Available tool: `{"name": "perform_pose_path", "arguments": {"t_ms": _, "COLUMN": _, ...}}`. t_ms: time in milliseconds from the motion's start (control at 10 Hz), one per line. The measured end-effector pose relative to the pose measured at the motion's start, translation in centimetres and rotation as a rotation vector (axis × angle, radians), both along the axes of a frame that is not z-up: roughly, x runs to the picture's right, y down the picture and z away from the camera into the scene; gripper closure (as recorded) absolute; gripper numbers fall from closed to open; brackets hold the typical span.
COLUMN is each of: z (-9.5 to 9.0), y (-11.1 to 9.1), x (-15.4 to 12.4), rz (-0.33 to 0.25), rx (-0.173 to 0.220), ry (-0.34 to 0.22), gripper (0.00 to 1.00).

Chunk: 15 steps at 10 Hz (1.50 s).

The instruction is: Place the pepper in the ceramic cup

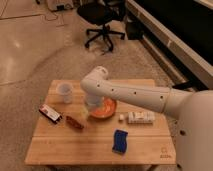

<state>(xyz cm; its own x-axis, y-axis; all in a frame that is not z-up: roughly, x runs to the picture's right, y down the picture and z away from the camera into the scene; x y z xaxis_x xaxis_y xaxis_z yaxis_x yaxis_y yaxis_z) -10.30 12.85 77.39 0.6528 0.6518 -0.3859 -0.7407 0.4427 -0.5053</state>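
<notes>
The pepper (75, 122) is small, dark red-brown and lies on the wooden table (90, 150) at the front left. The white ceramic cup (65, 92) stands upright at the back left, apart from the pepper. My gripper (85, 113) hangs from the white arm over the left rim of the orange bowl (106, 108). It is just right of the pepper and a little above the table. Nothing shows in it.
A flat red-black-white packet (50, 113) lies left of the pepper. A white box (140, 118) sits right of the bowl, with a blue object (120, 141) in front of it. An office chair (102, 20) stands on the floor behind the table.
</notes>
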Motion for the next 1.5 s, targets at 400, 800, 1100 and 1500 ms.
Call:
{"name": "perform_pose_path", "arguments": {"t_ms": 400, "z": 1.0, "y": 1.6, "x": -6.6, "rz": -0.025, "rx": 0.027, "ry": -0.089, "gripper": 0.34}}
{"name": "perform_pose_path", "arguments": {"t_ms": 800, "z": 3.6, "y": 3.7, "x": -9.3, "rz": -0.035, "rx": 0.042, "ry": -0.121, "gripper": 0.34}}
{"name": "perform_pose_path", "arguments": {"t_ms": 1100, "z": 5.6, "y": 4.8, "x": -10.0, "rz": -0.03, "rx": 0.045, "ry": -0.109, "gripper": 0.34}}
{"name": "perform_pose_path", "arguments": {"t_ms": 1500, "z": 7.2, "y": 5.5, "x": -9.3, "rz": -0.029, "rx": 0.057, "ry": -0.06, "gripper": 0.58}}
